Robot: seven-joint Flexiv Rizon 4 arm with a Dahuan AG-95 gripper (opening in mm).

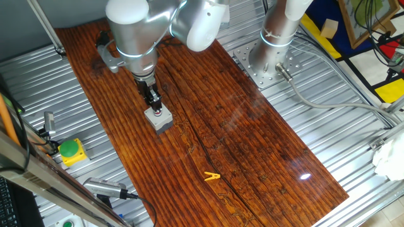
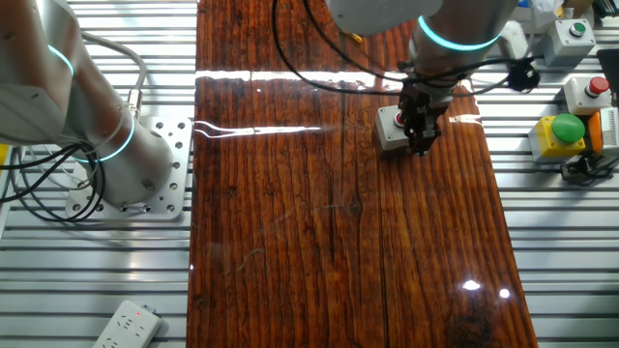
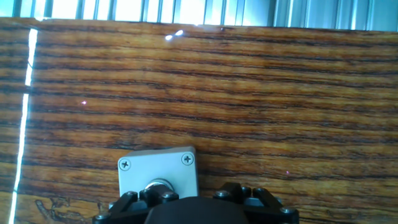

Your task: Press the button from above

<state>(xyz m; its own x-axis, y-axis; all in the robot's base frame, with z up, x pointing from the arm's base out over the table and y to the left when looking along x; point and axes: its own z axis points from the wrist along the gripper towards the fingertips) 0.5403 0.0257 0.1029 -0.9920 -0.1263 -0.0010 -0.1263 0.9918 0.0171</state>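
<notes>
Hovering over the small round red push-button in its grey square box [image 1: 158, 118] on the striped brown wooden tabletop [image 1: 252, 145]: black two-finger gripper [image 1: 154, 106], finger state indeterminate. Risk: off-centre descent, glancing the box rim, tipping it.

Red button [image 2: 397, 118] in grey box, upright on wooden board.

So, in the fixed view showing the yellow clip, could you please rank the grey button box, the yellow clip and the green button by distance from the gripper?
From the gripper:
1. Grey button box, directly beneath.
2. Yellow clip, on the board, toward the camera.
3. Green button, off the board's left edge.
</notes>
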